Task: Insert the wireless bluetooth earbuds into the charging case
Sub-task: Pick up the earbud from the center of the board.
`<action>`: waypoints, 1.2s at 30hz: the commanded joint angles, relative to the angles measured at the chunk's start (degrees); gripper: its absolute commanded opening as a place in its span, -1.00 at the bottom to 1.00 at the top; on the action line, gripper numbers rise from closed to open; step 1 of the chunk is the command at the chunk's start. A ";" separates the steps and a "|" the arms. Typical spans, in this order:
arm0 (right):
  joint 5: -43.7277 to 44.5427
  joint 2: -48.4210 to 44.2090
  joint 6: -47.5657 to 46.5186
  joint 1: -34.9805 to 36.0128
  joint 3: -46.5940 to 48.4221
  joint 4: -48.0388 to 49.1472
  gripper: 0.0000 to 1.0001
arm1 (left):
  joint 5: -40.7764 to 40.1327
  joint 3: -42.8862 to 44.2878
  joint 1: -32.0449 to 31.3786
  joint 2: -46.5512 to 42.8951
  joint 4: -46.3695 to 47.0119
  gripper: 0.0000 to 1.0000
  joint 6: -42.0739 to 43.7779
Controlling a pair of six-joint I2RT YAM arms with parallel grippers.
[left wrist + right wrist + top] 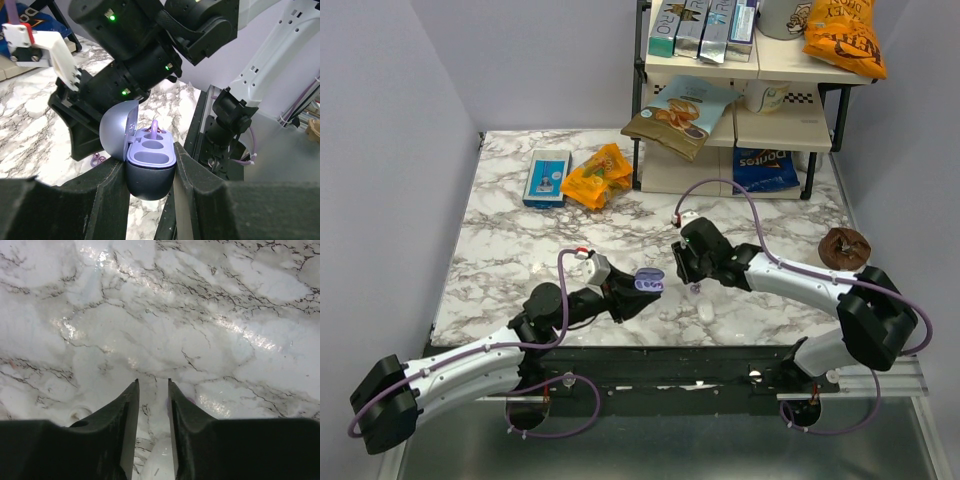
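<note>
The charging case (150, 170), a dark round shell with a lilac inner tray and its lid open, is held off the table with my left gripper (149, 161) shut on it; the top view shows it too (649, 282). One earbud (155, 128) stands in the tray's far slot, stem up. A second purple earbud (96, 160) lies on the marble beside the case. My right gripper (153, 382) points down at the table just right of the case, jaws narrowly open with nothing between them. A purple earbud edge (189, 400) peeks from behind its right finger.
A small white object (706, 311) lies on the marble table (520, 250) below the right gripper. A blue box (547, 177) and an orange snack bag (597, 175) sit at the back left. A shelf of snacks (740, 110) stands at the back, with a brown object (845, 246) at the right.
</note>
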 commanded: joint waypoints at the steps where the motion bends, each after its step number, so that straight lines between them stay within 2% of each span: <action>1: 0.80 2.27 2.63 -0.23 2.57 -1.82 -0.13 | -2.19 -0.71 -0.50 -2.10 -0.44 -1.00 0.26; 5: -1.40 2.10 9.65 -0.23 1.78 -3.32 -0.28 | -3.24 -1.41 -0.59 -3.41 -0.36 -1.00 0.35; 8: -1.75 2.10 12.91 -0.23 0.55 -2.80 -0.29 | -3.51 -1.94 -0.67 -3.42 0.26 -1.00 0.26; 16: -2.98 3.06 16.17 -0.23 -2.08 -1.82 -0.37 | -3.16 -2.12 -1.11 -3.94 0.09 -1.00 0.17; 30: -0.61 -0.71 18.63 -0.58 -6.04 -1.47 -0.14 | -3.34 -2.21 -1.90 -3.68 0.44 -1.00 0.08; 36: 0.71 -2.82 18.37 -0.67 -6.31 -1.74 -0.11 | -3.42 -1.94 -2.08 -3.24 0.61 -1.00 0.26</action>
